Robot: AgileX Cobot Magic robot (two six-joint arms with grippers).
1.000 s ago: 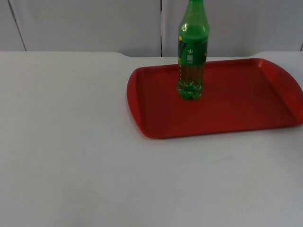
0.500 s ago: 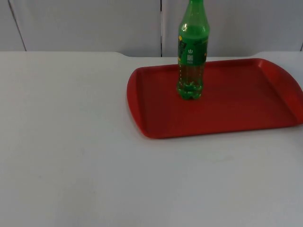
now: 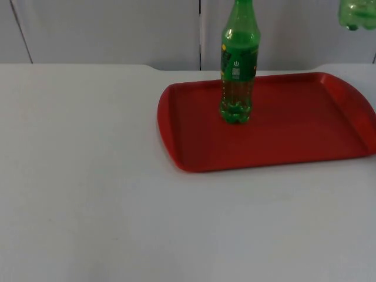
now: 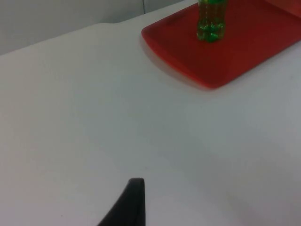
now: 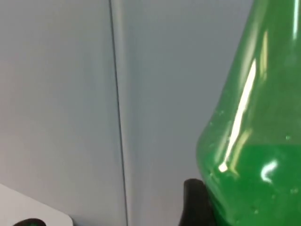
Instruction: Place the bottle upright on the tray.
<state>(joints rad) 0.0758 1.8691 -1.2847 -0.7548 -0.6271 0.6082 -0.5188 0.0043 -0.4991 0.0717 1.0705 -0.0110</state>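
Note:
A green bottle [image 3: 238, 64] stands upright on the red tray [image 3: 294, 141], near its back left part; the left wrist view shows the same bottle [image 4: 210, 21] on the tray [image 4: 225, 61]. A second green bottle [image 3: 357, 14] hangs in the air at the far right, above the tray's back right corner, with its base showing. My right gripper [image 5: 202, 207] is shut on this second bottle [image 5: 254, 155], a black fingertip [image 5: 194, 202] pressed to its side. My left gripper [image 4: 129, 207] waits high over the bare table, well to the left of the tray.
The white table top [image 3: 88, 176] stretches wide to the left of and in front of the tray. The grey partition wall [image 3: 106, 29] closes off the back. The tray's right end reaches the picture's right edge.
The second green bottle's base has come into the top view at the upper right. The bottle on the tray and the tray have not moved.

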